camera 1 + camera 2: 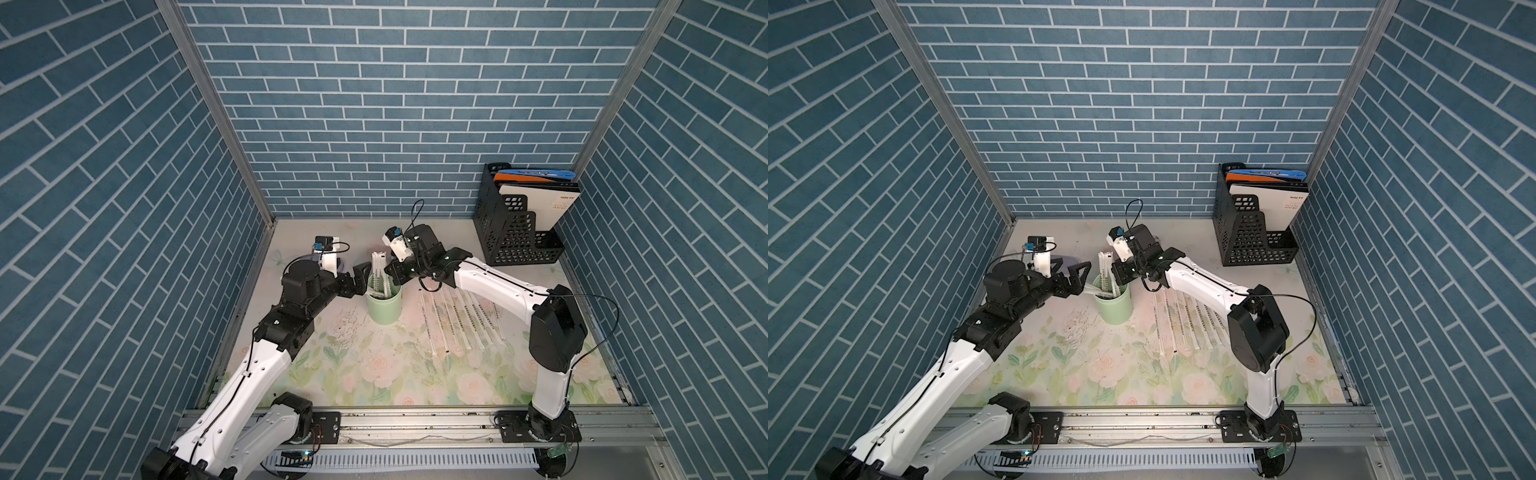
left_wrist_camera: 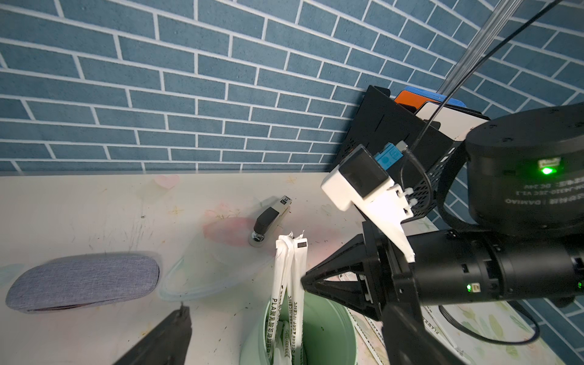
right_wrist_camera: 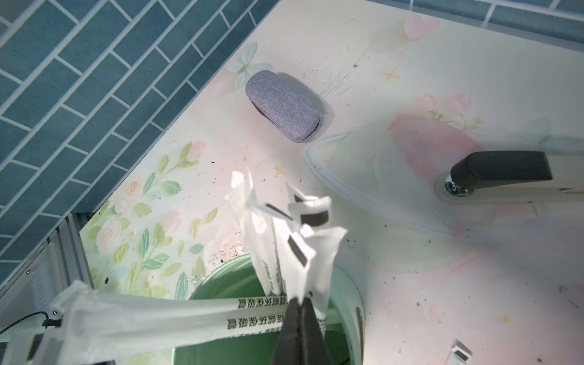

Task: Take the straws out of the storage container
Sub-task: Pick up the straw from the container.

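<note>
desk [image 1: 365,386]: floral, scuffed.
cup [image 1: 384,309]: upright near mid-desk, slightly toward the left edge.
straws [image 1: 457,328]: one row lies flat right of the cup, side by side, long axes running from far edge to near edge. A handful [image 1: 379,270] stand in the cup, near-vertical, black ends up; some lean over the rim toward the left edge.
right end effector [image 3: 298,305]: pressed together, apparently pinching one upright straw above the rim.
left end effector [image 1: 1081,278]: spread wide beside the cup, empty.
step: mid-task; grip made.
next: pull up along the straw's axis, clear the rim, add it to the row.

light: bright, even | shadows: soft | edges: wide-angle bending | blur: nearest straws [image 3: 142,317], right wrist view
</note>
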You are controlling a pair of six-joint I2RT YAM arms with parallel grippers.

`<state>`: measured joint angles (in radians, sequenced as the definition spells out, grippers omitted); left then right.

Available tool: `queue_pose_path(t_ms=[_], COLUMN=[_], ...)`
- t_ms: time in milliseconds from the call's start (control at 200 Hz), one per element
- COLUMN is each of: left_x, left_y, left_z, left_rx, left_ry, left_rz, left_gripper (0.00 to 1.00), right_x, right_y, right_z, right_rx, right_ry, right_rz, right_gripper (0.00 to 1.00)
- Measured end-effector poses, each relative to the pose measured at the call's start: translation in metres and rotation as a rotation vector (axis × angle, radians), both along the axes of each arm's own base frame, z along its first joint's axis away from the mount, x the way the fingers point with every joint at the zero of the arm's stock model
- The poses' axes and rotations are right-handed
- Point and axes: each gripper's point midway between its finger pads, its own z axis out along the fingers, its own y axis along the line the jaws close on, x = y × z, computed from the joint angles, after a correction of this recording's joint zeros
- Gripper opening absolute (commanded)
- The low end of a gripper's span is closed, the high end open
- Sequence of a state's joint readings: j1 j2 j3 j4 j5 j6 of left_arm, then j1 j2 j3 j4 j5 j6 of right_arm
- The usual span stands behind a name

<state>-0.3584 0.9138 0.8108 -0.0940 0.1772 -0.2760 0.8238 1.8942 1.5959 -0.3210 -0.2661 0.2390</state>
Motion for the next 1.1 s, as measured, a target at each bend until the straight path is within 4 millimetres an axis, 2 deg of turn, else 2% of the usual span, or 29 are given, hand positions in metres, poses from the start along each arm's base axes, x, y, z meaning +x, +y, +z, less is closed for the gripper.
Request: queue_pose_path(t_ms=[270, 525, 785, 945, 1100], left_x=[0.0, 0.0, 0.0, 0.0, 0.0], left_y=[0.0, 0.0, 0.0, 0.0, 0.0], left_z=[0.0, 0.0, 0.0, 0.0, 0.0], left_rx=[0.0, 0.0, 0.0, 0.0, 0.0], left_ry=[0.0, 0.0, 0.0, 0.0, 0.0], left_rz=[0.0, 0.0, 0.0, 0.0, 0.0], left_gripper=[1.0, 1.0, 1.0, 1.0, 1.0], right_x=[-0.001, -0.008, -0.012, -0.018, -0.025], right_y=[-0.002, -0.008, -0.011, -0.017, -0.025], right_z=[0.006, 0.035, 0.053, 0.082, 0.127], right_rx=[0.008, 0.048, 0.074, 0.115, 0.169], right_ry=[-0.007, -0.045, -0.068, -0.105, -0.157], right_rz=[-0.001, 0.0, 0.002, 0.002, 0.002], right_gripper=[0.0, 0.0, 0.0, 0.0, 0.0])
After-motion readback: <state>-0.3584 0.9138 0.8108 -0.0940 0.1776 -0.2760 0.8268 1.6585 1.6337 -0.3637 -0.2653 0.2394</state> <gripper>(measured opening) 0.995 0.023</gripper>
